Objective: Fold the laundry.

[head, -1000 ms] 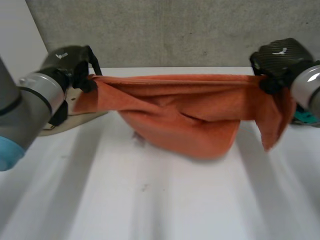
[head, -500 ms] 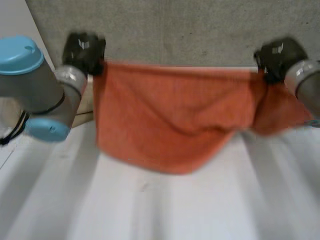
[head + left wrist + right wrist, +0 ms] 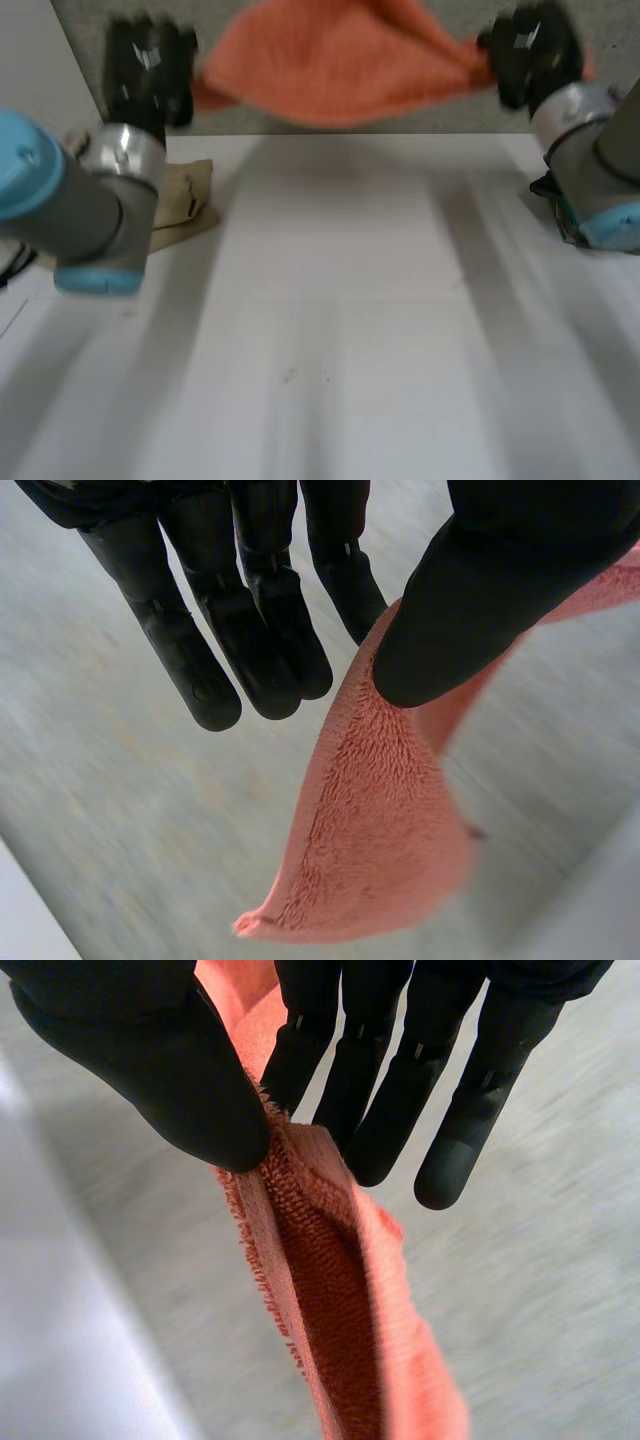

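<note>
Holding orange towel (image 3: 340,60) above tabletop (image 3: 340,300) w/ left hand (image 3: 150,70) & right hand (image 3: 525,50) each pinching an end; you've no fold yet.

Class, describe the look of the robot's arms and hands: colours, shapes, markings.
The left arm and right arm are grey cylinders with light-blue caps. The left robot hand and right robot hand are black, each with a small white mark and long, round-tipped fingers.
</note>
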Motion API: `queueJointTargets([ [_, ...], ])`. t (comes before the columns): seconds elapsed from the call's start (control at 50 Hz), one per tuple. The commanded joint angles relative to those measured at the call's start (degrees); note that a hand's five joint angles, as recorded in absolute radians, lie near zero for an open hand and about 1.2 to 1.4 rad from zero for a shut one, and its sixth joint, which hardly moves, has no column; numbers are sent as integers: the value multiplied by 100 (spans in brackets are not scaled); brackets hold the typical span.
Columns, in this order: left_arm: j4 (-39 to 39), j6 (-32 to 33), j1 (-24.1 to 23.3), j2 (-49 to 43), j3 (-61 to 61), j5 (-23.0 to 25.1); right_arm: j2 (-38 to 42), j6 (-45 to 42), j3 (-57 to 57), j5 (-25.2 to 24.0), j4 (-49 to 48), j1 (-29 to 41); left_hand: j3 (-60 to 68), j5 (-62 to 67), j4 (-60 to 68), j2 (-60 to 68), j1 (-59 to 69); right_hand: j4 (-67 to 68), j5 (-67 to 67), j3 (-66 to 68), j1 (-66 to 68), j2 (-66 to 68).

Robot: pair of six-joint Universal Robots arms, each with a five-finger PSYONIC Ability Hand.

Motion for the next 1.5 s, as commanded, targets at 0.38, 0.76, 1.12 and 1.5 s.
queueJointTargets([
  [0.38,-64,-16,-136,1035,-2163,77,297,727,1074,40,1198,-359,1161,1194,1117,1138,1527,-5436,-5304,-5387,-4754,-5298],
  [0.76,-292,-183,-355,1518,-1908,95,-1392,1317,3719,-601,1928,-939,1161,1194,1117,1138,1527,-4206,-4074,-4157,-3524,-4068],
  [1.12,-996,-359,-830,1993,-915,33,-31,3726,3300,65,-410,563,1161,1194,1117,1138,1527,-4077,-3945,-4028,-3395,-3940],
  [1.5,-1969,-403,-154,2134,-889,68,-1681,406,2737,569,650,266,1161,1194,1117,1138,1527,1135,1267,1185,1818,1273],
])
